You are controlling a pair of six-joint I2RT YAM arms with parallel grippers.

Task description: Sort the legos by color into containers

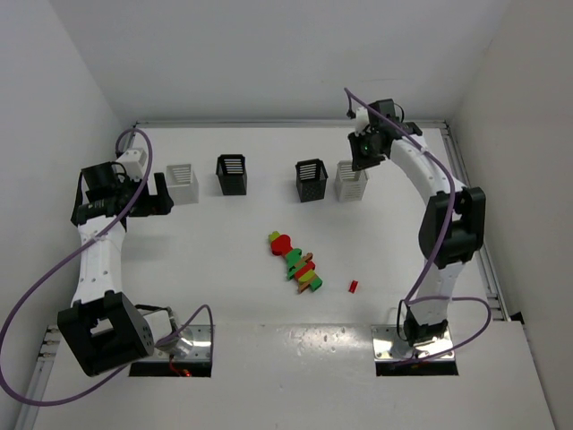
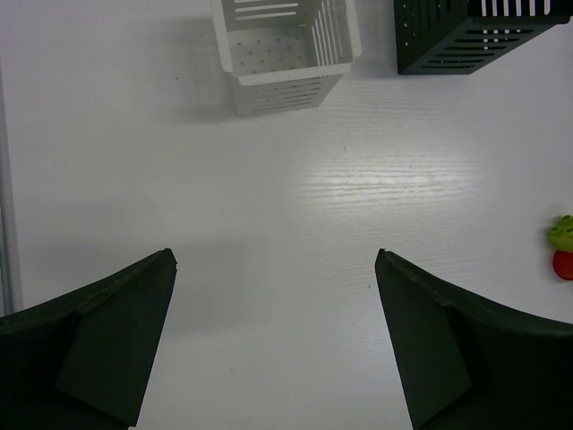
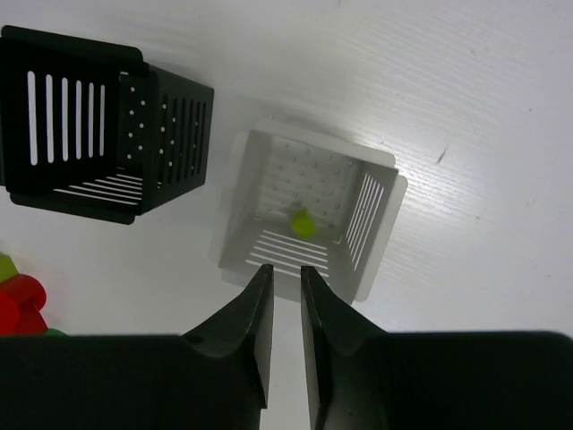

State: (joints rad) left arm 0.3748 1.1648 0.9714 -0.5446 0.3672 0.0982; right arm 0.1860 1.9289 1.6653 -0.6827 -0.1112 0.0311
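White matte surface (image 1: pixel 224 296), boxed in by plain white walls; we list what it carries.

**Far edge, left to right:** white slatted square bin (image 1: pixel 182 184), black slatted square bin (image 1: pixel 231 175), second black slatted bin (image 1: pixel 311 180), second white slatted bin (image 1: pixel 351 182). The last two stand just beside each other.

**Middle:** cluster of small plastic bricks (image 1: pixel 295 262) in red, green, orange-brown and yellow-green, touching or stacked. We cannot tell which are locked together. A lone small red brick (image 1: pixel 353 287) lies apart, toward the near right corner.

**Sorted so far:** one yellow-green brick (image 3: pixel 303 223) on the floor of the second white slatted bin.

**Right pincer** (image 3: pixel 285 269): over that bin's near wall, fingers drawn to a narrow slit, nothing between them.

**Left pincer** (image 2: pixel 276 254): spread wide, empty, above bare surface near the white slatted square bin.

**Risks, as we judge them:**
- The right fingers look close to the bin's rim. A sideways exit before lifting could catch the light bin and slide or tip it against its black neighbour.
- A grasp in the cluster may bring up a joined brick of another colour, which would put two colours in one bin.
- Closing on one brick may scatter the others.
- The lone red brick is small and low, so it could squirt out of a closing grip.
- A release made off-centre between the two adjacent bins could land in the wrong one.
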